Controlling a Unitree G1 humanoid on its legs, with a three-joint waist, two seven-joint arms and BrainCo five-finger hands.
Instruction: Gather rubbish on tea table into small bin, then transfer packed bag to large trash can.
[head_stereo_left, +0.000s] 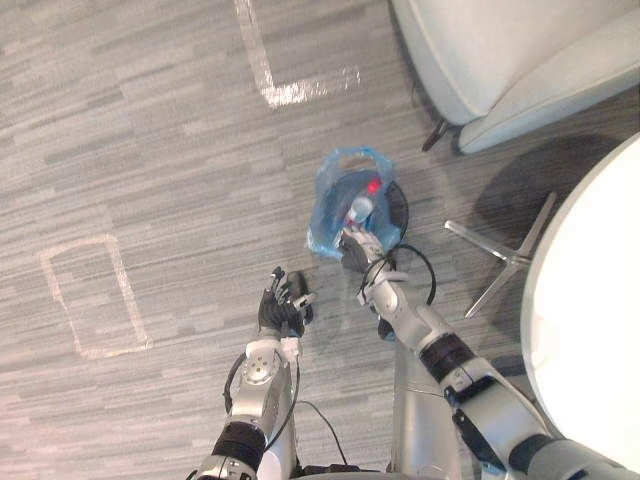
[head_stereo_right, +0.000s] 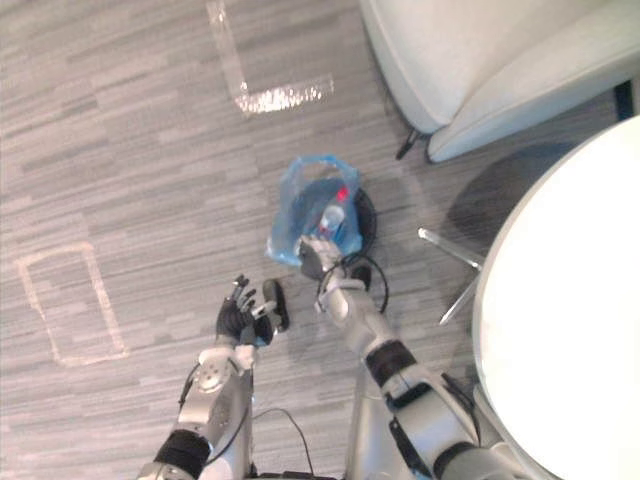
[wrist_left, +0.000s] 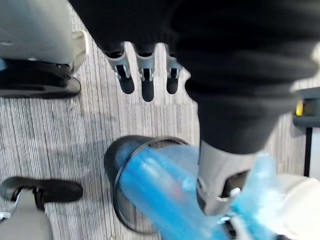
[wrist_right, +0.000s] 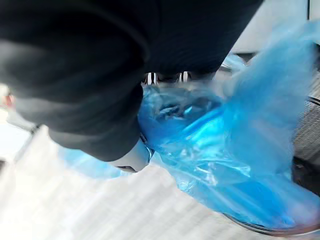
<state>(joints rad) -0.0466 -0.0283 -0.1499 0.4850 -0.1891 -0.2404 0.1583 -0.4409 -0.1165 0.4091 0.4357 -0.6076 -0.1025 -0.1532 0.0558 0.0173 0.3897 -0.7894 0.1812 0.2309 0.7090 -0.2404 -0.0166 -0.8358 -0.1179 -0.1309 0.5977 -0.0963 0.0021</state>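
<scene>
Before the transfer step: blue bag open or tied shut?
Open. The blue bag gapes at the top, a red-capped bottle visible inside; the right hand is at its edge.

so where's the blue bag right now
In the left eye view the blue bag sits right of centre on the floor, in the small black bin beside the grey armchair, with the right hand at its near edge.

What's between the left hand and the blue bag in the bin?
Just bare grey carpet. The left hand hovers open, short of the blue bag in the small black bin; the left eye and left wrist views both show the gap.
</scene>
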